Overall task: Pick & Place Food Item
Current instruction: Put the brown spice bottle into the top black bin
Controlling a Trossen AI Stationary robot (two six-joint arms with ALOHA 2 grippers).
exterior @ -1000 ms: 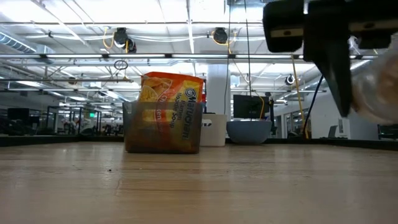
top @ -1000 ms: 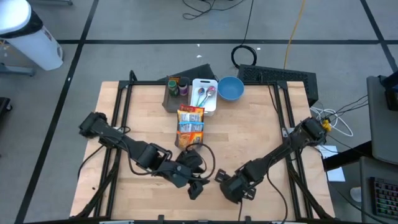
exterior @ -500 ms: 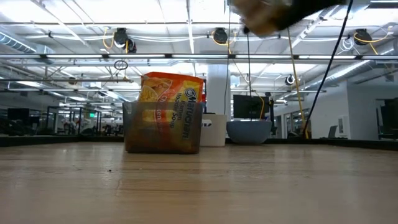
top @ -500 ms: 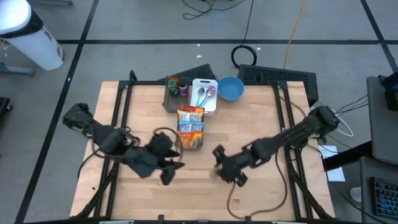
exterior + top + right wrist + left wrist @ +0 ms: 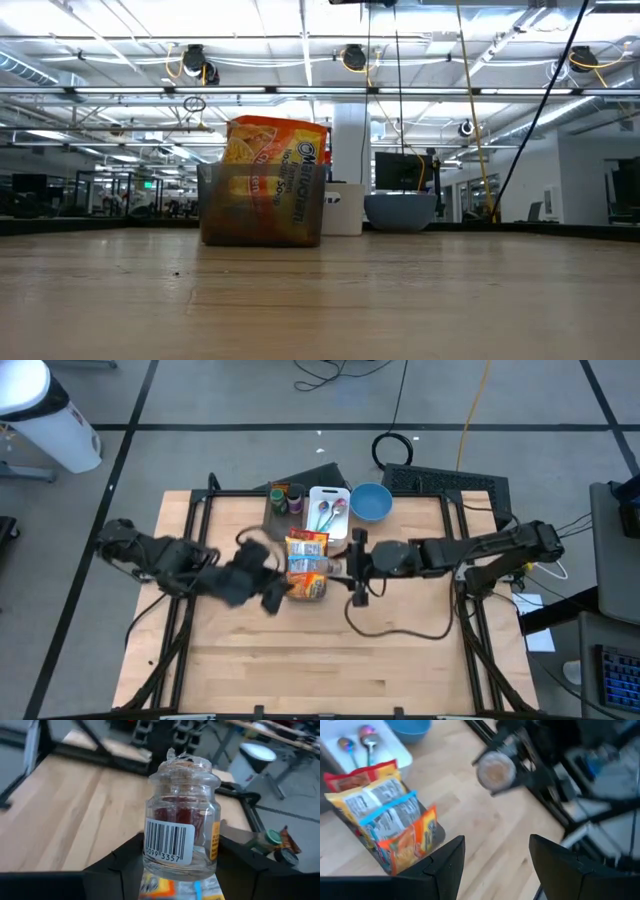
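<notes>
My right gripper is shut on a small clear glass jar with a barcode label and reddish contents. It holds the jar above the table, just right of a dark holder of orange noodle-soup packets. The jar's round end also shows in the left wrist view. My left gripper is open and empty at the holder's left near side, with the packets ahead of its fingers. Neither gripper shows in the low view, where the holder stands on the table. My right gripper pinches the jar's lower body between its two fingers, one on each side. The arm comes in about level from the table's right. The jar is lifted clear of the table, and its capped end stands free of the fingers.
A white tray with spoons, a blue bowl and a rack of spice jars stand at the far edge behind the packets. Black frame rails run along both table sides. A black cable loops over the bare wood.
My right gripper has carried the jar from the table's near edge up and toward the far edge, to beside the noodle packets, out of the low view. My left gripper has gone toward the left and far edges, to the packets' left side.
</notes>
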